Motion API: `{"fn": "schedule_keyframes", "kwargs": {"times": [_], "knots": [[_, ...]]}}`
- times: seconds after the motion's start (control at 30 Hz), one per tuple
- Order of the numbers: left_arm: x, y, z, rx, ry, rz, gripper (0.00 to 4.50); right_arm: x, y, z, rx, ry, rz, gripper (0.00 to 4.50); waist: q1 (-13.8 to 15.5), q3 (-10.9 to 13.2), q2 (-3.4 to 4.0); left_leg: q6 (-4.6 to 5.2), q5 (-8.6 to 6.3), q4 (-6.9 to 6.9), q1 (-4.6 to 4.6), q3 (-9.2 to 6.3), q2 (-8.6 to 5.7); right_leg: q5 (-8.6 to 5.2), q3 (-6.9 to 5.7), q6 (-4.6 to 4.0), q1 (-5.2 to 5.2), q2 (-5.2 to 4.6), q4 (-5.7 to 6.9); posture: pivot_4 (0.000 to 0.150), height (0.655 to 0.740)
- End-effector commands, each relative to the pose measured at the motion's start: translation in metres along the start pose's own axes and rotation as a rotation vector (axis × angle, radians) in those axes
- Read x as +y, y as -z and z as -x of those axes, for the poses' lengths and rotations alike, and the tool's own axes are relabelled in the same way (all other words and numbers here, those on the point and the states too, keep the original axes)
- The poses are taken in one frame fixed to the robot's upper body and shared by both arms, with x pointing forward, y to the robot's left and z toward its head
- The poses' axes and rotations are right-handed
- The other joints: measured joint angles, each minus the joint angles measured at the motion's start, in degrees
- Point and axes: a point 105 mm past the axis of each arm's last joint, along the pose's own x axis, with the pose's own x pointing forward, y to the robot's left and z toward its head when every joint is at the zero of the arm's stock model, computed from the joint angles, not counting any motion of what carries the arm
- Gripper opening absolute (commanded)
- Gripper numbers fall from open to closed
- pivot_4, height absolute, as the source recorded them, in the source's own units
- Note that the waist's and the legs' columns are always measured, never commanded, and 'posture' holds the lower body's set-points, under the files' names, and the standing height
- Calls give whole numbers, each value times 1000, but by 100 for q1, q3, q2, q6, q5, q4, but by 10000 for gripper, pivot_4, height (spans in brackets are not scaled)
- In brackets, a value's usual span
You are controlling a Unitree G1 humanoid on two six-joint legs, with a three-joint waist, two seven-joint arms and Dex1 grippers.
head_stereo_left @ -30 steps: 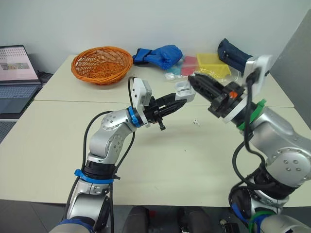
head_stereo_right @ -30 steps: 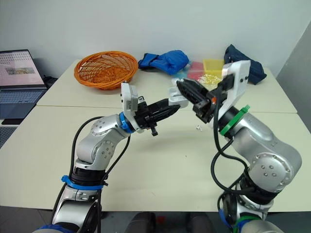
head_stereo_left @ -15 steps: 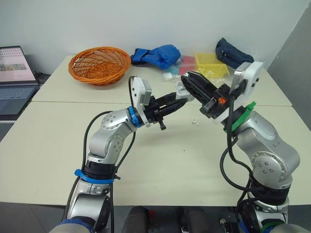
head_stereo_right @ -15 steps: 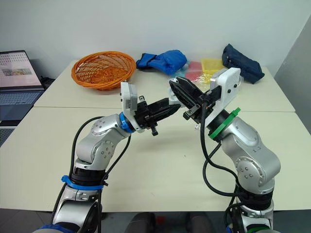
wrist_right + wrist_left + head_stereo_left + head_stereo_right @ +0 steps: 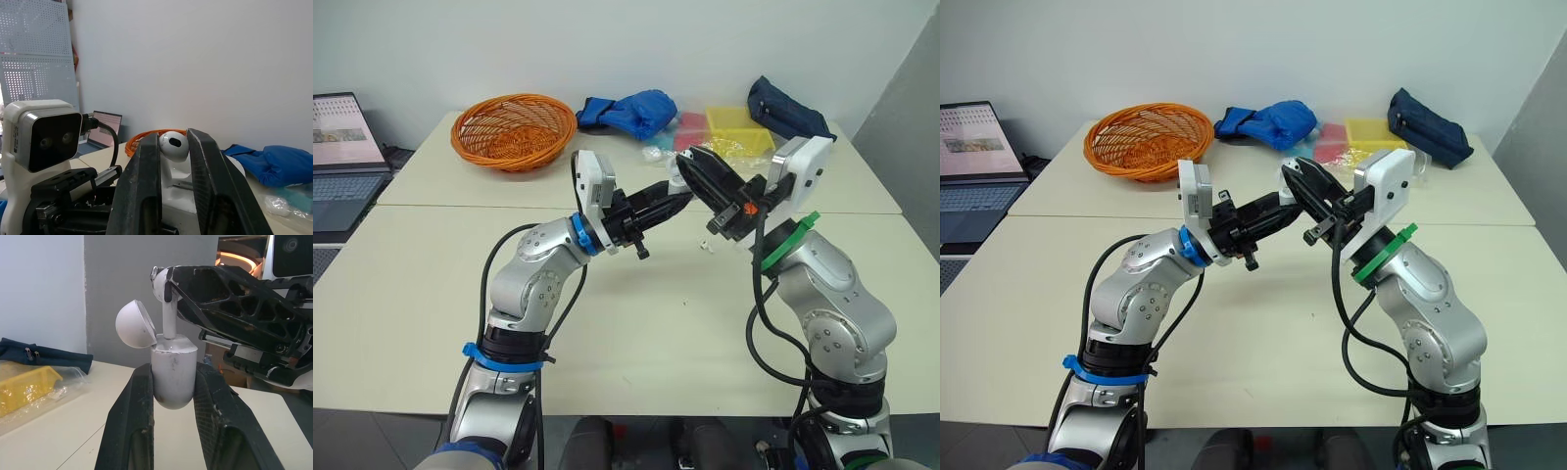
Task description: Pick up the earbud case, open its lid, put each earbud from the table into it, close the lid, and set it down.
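My left gripper [image 5: 672,198] is shut on the white earbud case [image 5: 173,374], holding it upright above the table with its lid [image 5: 135,325] swung open. My right gripper [image 5: 173,147] is shut on a white earbud [image 5: 173,144] directly over the case. In the left wrist view the earbud's stem [image 5: 169,320] reaches down into the case's opening. The two grippers meet over the middle of the table [image 5: 636,313]. A second small white earbud [image 5: 709,245] lies on the table below the right gripper.
At the back of the table stand an orange wicker basket [image 5: 515,129], a blue cloth [image 5: 631,110], a yellow box [image 5: 740,127] with clear bags, and a dark blue pouch [image 5: 785,106]. A laptop [image 5: 344,147] sits at the far left.
My right gripper has swung left with the earbud and now sits over the open case. The left gripper has held the case almost still, rising slightly.
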Motion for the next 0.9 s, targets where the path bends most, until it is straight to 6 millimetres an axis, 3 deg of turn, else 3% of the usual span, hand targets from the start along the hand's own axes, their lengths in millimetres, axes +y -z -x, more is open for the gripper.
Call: {"fn": "schedule_keyframes", "kwargs": {"times": [0.03,0.47,0.9], "knots": [[-7,-15,-4,-56,12,-48,7427,4,-11,-1,-51,7,25,4236,0,0,0,0,0,0,0,0,0,0,0,0,0,0,0,1500,7400],[4,-22,-12,-111,-98,-104,7427,4,-4,0,-44,49,26,4236,2,0,0,0,0,-5,-1,-1,0,0,1,0,0,0,-6,1500,7400],[0,-23,-15,-118,-84,-120,7427,-1,4,-5,-33,92,26,4236,1,0,0,0,0,-13,-2,1,0,0,0,0,-1,0,-15,1500,7400]]}}
